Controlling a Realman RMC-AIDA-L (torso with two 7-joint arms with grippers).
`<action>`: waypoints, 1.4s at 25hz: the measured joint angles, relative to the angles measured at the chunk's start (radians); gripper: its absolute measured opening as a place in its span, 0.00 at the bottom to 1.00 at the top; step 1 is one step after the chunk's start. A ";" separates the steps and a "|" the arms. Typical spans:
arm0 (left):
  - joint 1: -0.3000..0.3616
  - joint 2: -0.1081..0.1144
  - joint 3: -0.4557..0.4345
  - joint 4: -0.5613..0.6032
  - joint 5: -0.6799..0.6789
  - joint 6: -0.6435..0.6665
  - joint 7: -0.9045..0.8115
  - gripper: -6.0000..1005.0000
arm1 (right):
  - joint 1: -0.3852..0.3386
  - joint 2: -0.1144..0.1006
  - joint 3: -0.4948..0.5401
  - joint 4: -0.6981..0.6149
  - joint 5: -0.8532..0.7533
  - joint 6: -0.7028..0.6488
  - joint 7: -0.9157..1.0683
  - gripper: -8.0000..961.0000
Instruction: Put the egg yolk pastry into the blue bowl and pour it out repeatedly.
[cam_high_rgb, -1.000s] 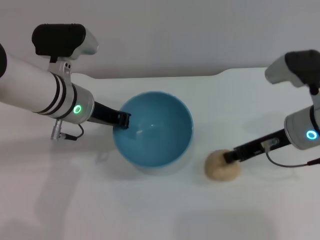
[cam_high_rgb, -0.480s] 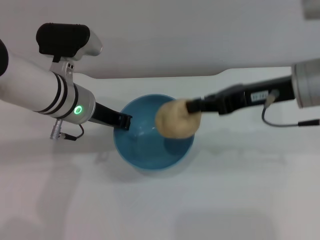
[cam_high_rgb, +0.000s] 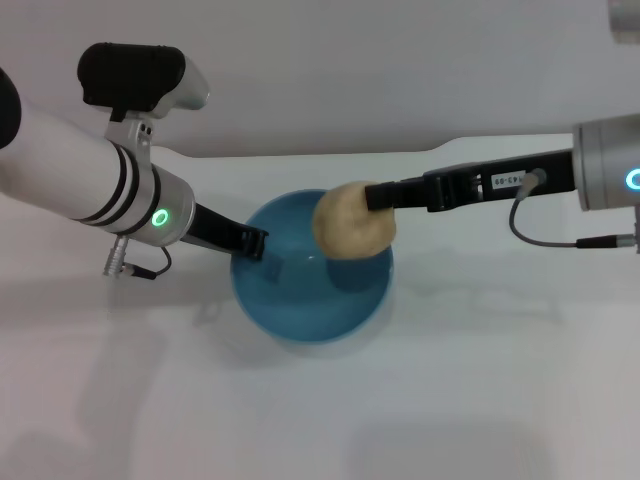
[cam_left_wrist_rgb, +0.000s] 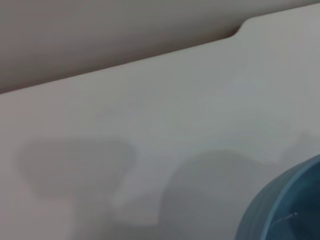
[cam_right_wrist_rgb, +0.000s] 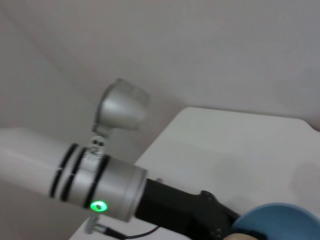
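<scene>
The blue bowl (cam_high_rgb: 305, 285) stands on the white table in the head view. My left gripper (cam_high_rgb: 252, 243) is shut on its left rim. My right gripper (cam_high_rgb: 372, 198) is shut on the egg yolk pastry (cam_high_rgb: 352, 223), a pale tan round lump, and holds it in the air above the bowl's right half. The left wrist view shows part of the bowl's outer wall (cam_left_wrist_rgb: 280, 210). The right wrist view shows the bowl's rim (cam_right_wrist_rgb: 280, 220) and my left arm (cam_right_wrist_rgb: 100, 185) beside it.
The white table (cam_high_rgb: 480, 380) runs to a back edge with a notch (cam_high_rgb: 440, 148) at the far right, against a pale wall. A grey cable (cam_high_rgb: 560, 235) hangs from my right wrist.
My right gripper lifted the pastry from the table to the right of the bowl and carried it left, over the bowl. The left gripper stayed on the rim.
</scene>
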 joint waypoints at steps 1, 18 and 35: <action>-0.005 -0.001 0.000 0.001 0.000 -0.009 0.000 0.02 | 0.008 -0.002 -0.001 0.023 -0.007 -0.010 -0.001 0.01; -0.025 -0.002 0.023 0.003 -0.002 -0.015 0.000 0.02 | 0.020 0.000 0.030 0.023 -0.044 -0.030 -0.003 0.31; 0.203 -0.003 0.304 0.135 -0.004 0.625 0.063 0.01 | -0.298 0.005 0.310 -0.110 -0.058 -0.130 -0.039 0.41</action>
